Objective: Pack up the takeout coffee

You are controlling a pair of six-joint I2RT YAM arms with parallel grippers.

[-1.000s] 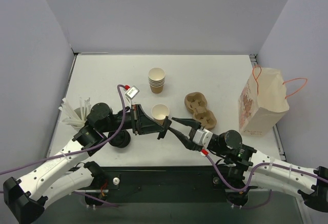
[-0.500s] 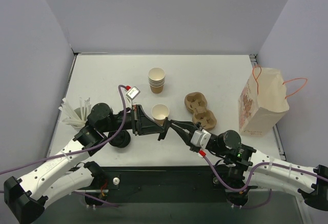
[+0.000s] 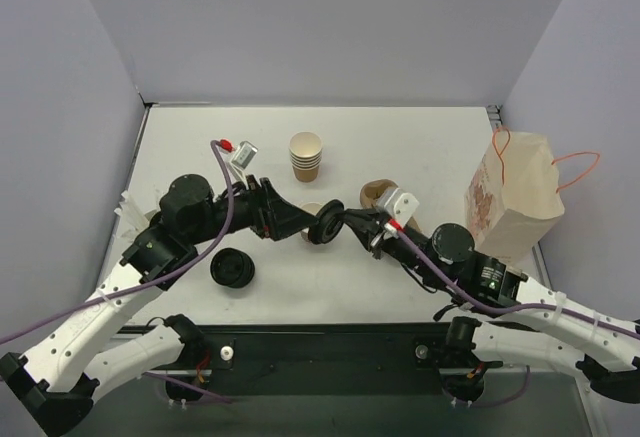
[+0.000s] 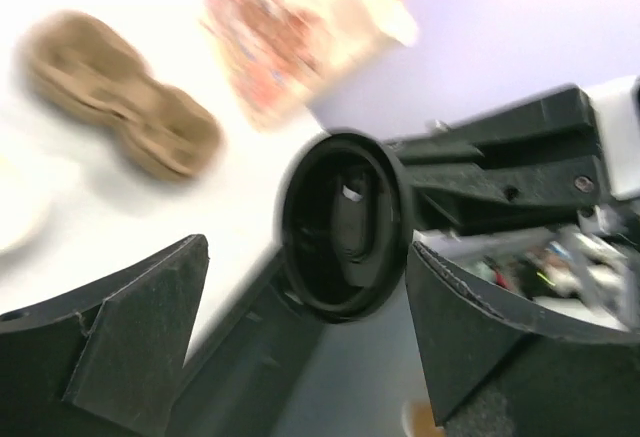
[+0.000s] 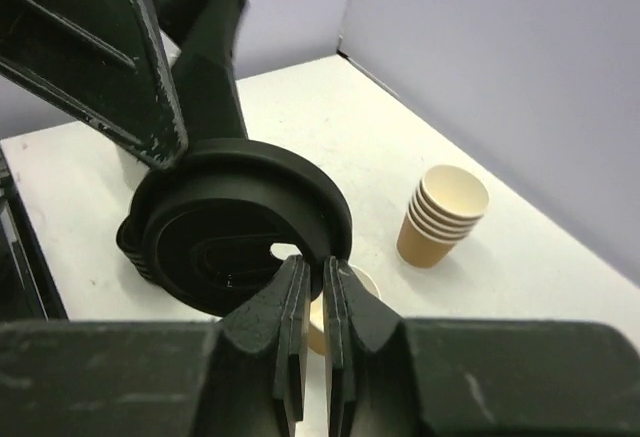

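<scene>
Handover looks to be the step in hand. The round black plastic lid (image 5: 230, 227) hangs on edge above the white table (image 3: 420, 147), pinched at its rim by the closed right pincer (image 5: 310, 267). The left pincer (image 4: 305, 257) stands wide open with a finger on either side of the lid, gripping nothing; whether one finger brushes the rim I cannot tell. The small tapered tan kraft-paper cup (image 3: 310, 208), white inside, stands upright and uncovered on the table just behind and below the lid, mostly hidden from above. To do this well, the left pincer should back straight away from the lid without knocking it, since a grip on so thin a rim would probably let the lid swivel. The right arm then needs to turn the lid flat, hollow side down, centre it over the cup's mouth and press evenly round the rim. A paper cup is likely light enough to slide or tip, so steadying its wall with the free pincer would help. Keep clear of the stack of nested tan cups (image 3: 306, 155) beyond, the brown moulded-pulp carrier (image 4: 120, 107) beside it, and the printed paper bag (image 3: 510, 207) at the right.
</scene>
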